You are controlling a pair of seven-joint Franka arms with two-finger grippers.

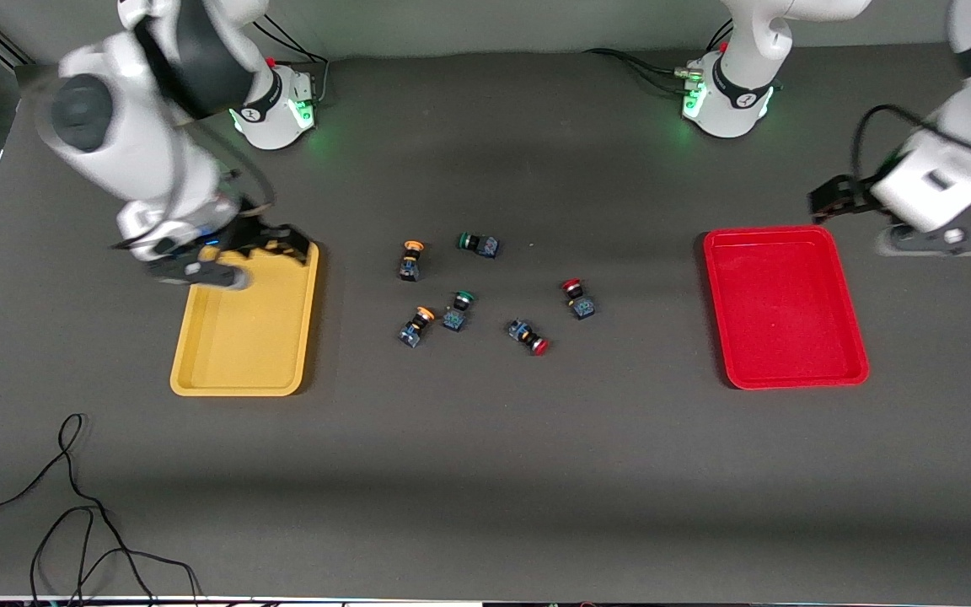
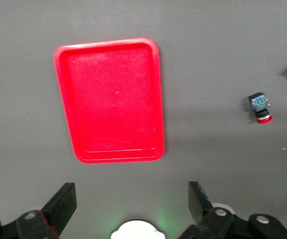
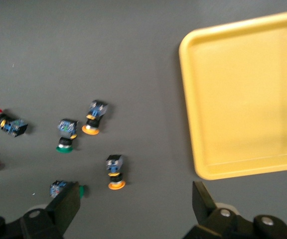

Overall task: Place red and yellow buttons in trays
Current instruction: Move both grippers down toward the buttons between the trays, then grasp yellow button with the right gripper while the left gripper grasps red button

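Note:
The yellow tray (image 1: 243, 337) lies toward the right arm's end of the table and the red tray (image 1: 780, 308) toward the left arm's end. Between them lie two yellow-capped buttons (image 1: 411, 259) (image 1: 416, 325) and two red-capped buttons (image 1: 576, 299) (image 1: 528, 335). My right gripper (image 1: 199, 271) is open and empty over the yellow tray's far corner. My left gripper (image 1: 945, 243) is open and empty, up beside the red tray's far corner. The right wrist view shows its gripper (image 3: 133, 204), the yellow tray (image 3: 248, 94) and yellow-capped buttons (image 3: 94, 117). The left wrist view shows its gripper (image 2: 131, 199), the red tray (image 2: 111, 99) and a red-capped button (image 2: 259, 107).
Two green-capped buttons (image 1: 479, 244) (image 1: 458, 310) lie among the others. The arm bases (image 1: 279, 105) (image 1: 726, 101) stand at the far edge. A black cable (image 1: 72, 506) lies at the near corner toward the right arm's end.

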